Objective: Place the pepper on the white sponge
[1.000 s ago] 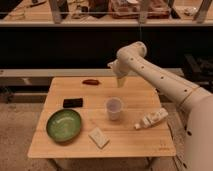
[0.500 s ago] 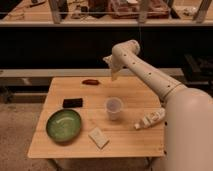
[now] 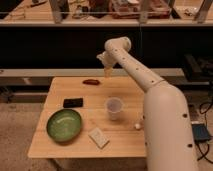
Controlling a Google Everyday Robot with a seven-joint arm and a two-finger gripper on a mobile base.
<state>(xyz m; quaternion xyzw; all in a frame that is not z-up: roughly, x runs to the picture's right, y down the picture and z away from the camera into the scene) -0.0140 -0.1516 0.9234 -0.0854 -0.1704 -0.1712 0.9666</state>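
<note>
The pepper (image 3: 90,81) is a small dark red slender object lying near the far edge of the wooden table (image 3: 60,92). The white sponge (image 3: 98,137) is a small off-white flat block near the table's front edge, right of the green bowl. My gripper (image 3: 107,71) hangs at the end of the white arm above the far part of the table, a little right of and above the pepper. It holds nothing that I can see.
A green bowl (image 3: 64,124) sits at the front left. A flat black rectangular object (image 3: 73,102) lies behind it. A translucent white cup (image 3: 114,108) stands mid-table. The arm's forearm (image 3: 165,120) covers the table's right side, with a white bottle tip (image 3: 137,126) showing beside it.
The arm has swung left and toward the table's far edge, bringing the gripper closer to the pepper. The forearm now covers most of the white bottle. The objects have not moved.
</note>
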